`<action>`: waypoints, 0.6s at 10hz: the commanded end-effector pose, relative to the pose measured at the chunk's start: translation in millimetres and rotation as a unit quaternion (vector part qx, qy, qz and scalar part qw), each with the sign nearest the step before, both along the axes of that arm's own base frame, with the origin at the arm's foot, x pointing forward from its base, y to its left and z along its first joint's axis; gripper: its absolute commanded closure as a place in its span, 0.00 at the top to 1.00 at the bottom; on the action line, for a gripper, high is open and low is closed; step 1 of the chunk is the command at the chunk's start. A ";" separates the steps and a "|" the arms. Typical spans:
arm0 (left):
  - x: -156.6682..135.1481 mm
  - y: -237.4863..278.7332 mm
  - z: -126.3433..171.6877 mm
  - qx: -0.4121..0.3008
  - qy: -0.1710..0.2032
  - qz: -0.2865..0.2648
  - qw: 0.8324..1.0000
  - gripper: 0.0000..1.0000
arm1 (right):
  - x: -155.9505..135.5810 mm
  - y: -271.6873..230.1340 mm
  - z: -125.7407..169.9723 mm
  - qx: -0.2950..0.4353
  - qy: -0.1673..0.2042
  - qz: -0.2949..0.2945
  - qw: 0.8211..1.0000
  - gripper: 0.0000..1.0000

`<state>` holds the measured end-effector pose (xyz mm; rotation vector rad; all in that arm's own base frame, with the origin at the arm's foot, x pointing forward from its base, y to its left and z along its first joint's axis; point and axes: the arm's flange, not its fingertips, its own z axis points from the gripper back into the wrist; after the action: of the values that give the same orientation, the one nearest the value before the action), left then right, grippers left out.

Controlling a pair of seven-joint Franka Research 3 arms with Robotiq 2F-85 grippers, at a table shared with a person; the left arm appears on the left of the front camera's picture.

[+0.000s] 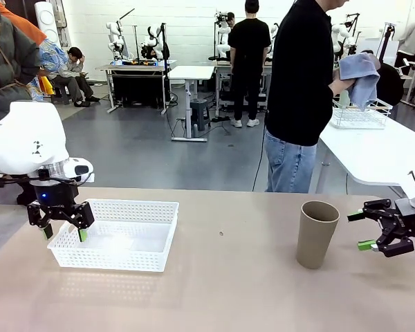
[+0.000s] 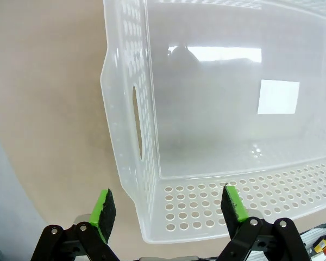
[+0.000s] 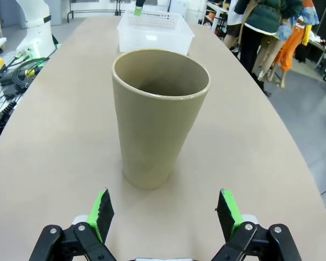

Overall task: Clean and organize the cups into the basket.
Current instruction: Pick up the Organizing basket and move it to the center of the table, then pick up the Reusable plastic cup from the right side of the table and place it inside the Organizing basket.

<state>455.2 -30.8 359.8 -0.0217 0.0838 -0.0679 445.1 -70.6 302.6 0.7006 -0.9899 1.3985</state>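
One taupe cup (image 1: 316, 234) stands upright and empty on the table at the right. Just right of it my right gripper (image 1: 360, 230) is open, pointing at the cup with a small gap left. In the right wrist view the cup (image 3: 157, 119) stands ahead of the open gripper (image 3: 165, 215), not between the fingers. The white lattice basket (image 1: 117, 235) sits empty at the left. Above its near-left corner my left gripper (image 1: 65, 234) hangs open. From the left wrist view, that gripper (image 2: 168, 209) straddles the corner of the basket (image 2: 125, 136) without gripping.
A person (image 1: 301, 83) stands beyond the table's far edge, both hands working a blue-grey cloth (image 1: 360, 76). A white wire basket (image 1: 360, 114) rests on the white side table behind. Bare tabletop (image 1: 228, 277) lies between basket and cup.
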 end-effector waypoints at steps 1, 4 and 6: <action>-0.5 0.1 1.5 0.000 -0.001 -0.003 1.000 1.00 | -2.2 -0.8 2.2 0.005 0.000 0.004 1.000 1.00; -0.5 0.1 1.5 0.000 -0.001 -0.003 1.000 1.00 | -0.4 -0.9 0.1 0.001 0.000 0.000 1.000 1.00; -2.1 -0.5 -6.4 0.016 -0.022 -0.008 1.000 1.00 | 10.8 8.8 -7.6 0.052 0.019 0.004 0.998 1.00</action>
<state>455.6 -30.8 359.6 -0.0191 0.0757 -0.0703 445.6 -65.0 299.4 0.7409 -1.0015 1.3878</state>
